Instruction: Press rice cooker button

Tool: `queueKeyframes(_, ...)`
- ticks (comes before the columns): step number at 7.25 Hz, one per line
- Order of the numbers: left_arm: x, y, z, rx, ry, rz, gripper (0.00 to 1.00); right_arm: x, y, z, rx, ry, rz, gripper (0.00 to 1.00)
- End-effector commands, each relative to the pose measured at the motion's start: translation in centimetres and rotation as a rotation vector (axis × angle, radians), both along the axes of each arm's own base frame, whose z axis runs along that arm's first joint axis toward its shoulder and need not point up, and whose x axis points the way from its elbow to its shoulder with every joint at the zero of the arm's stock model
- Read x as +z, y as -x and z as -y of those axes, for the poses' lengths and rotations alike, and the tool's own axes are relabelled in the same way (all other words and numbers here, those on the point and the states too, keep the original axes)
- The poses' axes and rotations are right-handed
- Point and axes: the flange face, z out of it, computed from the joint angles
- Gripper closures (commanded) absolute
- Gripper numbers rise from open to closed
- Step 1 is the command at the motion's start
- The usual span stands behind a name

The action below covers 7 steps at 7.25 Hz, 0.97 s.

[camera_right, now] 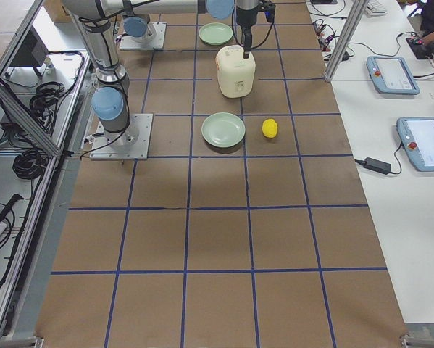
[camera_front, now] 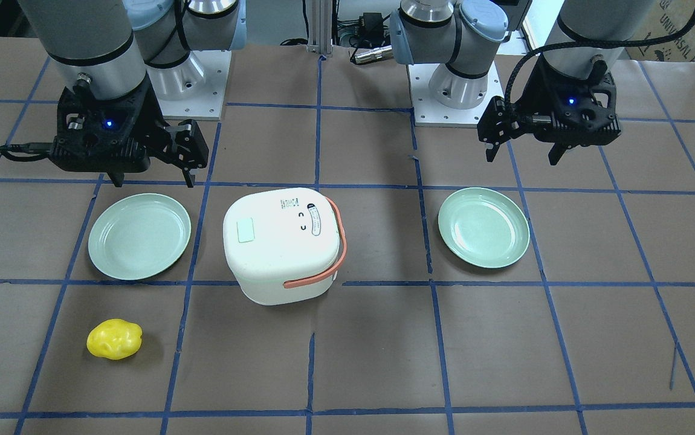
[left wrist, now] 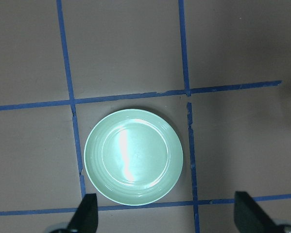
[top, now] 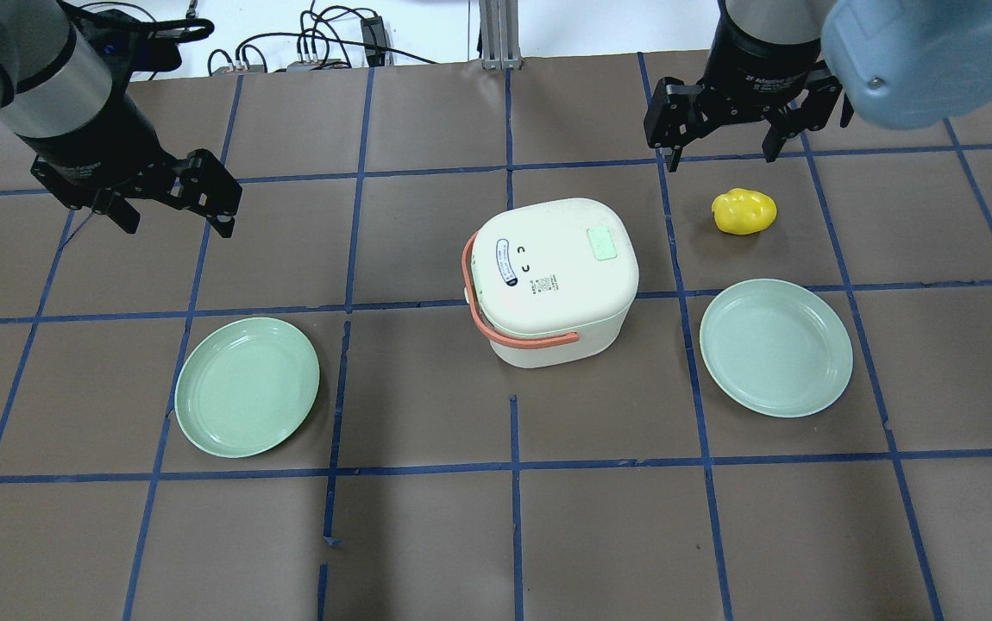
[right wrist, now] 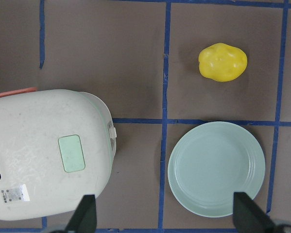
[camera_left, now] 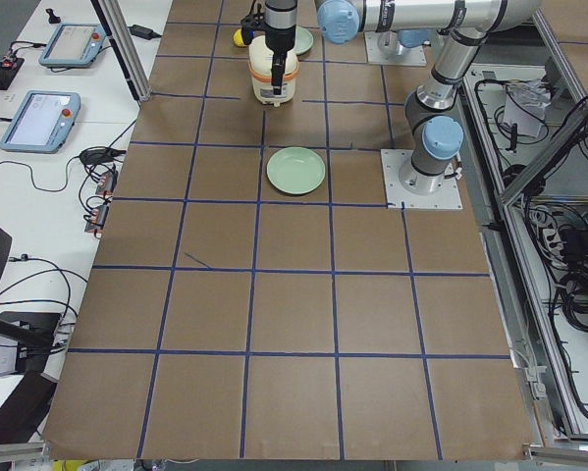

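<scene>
The white rice cooker (camera_front: 281,241) with an orange handle stands mid-table, lid shut; it also shows in the overhead view (top: 552,276). Its pale green rectangular button (camera_front: 245,231) sits on the lid and also shows in the overhead view (top: 603,244) and the right wrist view (right wrist: 71,153). My right gripper (top: 720,159) is open and empty, hovering to the cooker's right, above and apart from it. My left gripper (top: 178,226) is open and empty, well to the cooker's left, above a green plate (left wrist: 133,156).
Two empty pale green plates flank the cooker: one on my left (top: 247,385), one on my right (top: 776,347). A yellow lumpy object (top: 744,211) lies beyond the right plate, far below my right gripper. Brown paper with blue tape lines covers the table (top: 496,535).
</scene>
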Motion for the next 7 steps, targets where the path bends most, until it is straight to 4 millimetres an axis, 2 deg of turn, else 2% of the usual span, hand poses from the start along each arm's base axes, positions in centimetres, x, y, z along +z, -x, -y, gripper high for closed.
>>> queueKeyframes(1, 0.0, 0.0, 0.0, 0.0, 0.0, 0.0, 0.0, 0.1, -0.1, -0.1, 0.001, 0.001, 0.005, 0.0)
queueKeyframes(2, 0.0, 0.0, 0.0, 0.0, 0.0, 0.0, 0.0, 0.1, -0.3, -0.3, -0.015, 0.003, 0.012, 0.01)
queueKeyframes(3, 0.0, 0.0, 0.0, 0.0, 0.0, 0.0, 0.0, -0.8, -0.3, -0.6, -0.014, -0.014, 0.012, 0.05)
queueKeyframes(5, 0.0, 0.0, 0.0, 0.0, 0.0, 0.0, 0.0, -1.2, -0.2, -2.5, -0.018, -0.006, 0.013, 0.01)
queueKeyframes(6, 0.0, 0.0, 0.0, 0.0, 0.0, 0.0, 0.0, -1.1, -0.2, -2.1, -0.018, 0.018, 0.012, 0.04)
queueKeyframes(7, 0.0, 0.0, 0.0, 0.0, 0.0, 0.0, 0.0, -1.7, -0.6, -1.5, -0.01, 0.026, 0.016, 0.17)
